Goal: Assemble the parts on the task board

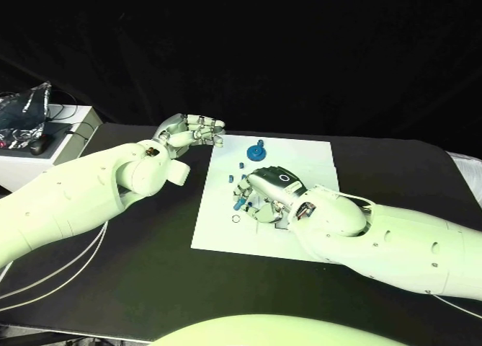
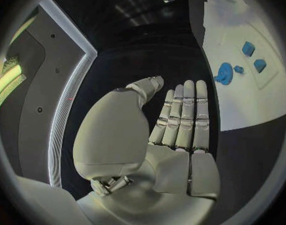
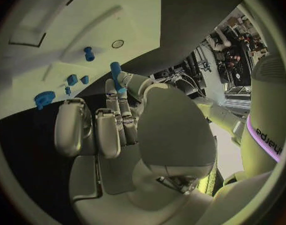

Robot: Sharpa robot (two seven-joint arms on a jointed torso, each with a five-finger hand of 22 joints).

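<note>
The white task board (image 1: 308,162) lies in the middle of the black table. A blue gear (image 1: 257,152) stands near its far edge, also seen as the gear (image 2: 225,73) and the gear (image 3: 43,99). My right hand (image 1: 270,192) hangs over the board's left half and pinches a blue peg (image 3: 115,70) between thumb and fingers. Small blue pieces (image 1: 229,175) lie just beyond it. Another blue peg (image 3: 88,53) stands on the board near two small blue blocks (image 3: 72,79). My left hand (image 1: 195,131) hovers off the board's far left corner, fingers (image 2: 183,115) straight and holding nothing.
A white box (image 1: 49,148) with a plastic bag and cables stands at the table's far left. Pale cables (image 1: 54,277) run along the table's left front. A round hole (image 3: 118,44) marks the board just this side of the right hand's fingertips.
</note>
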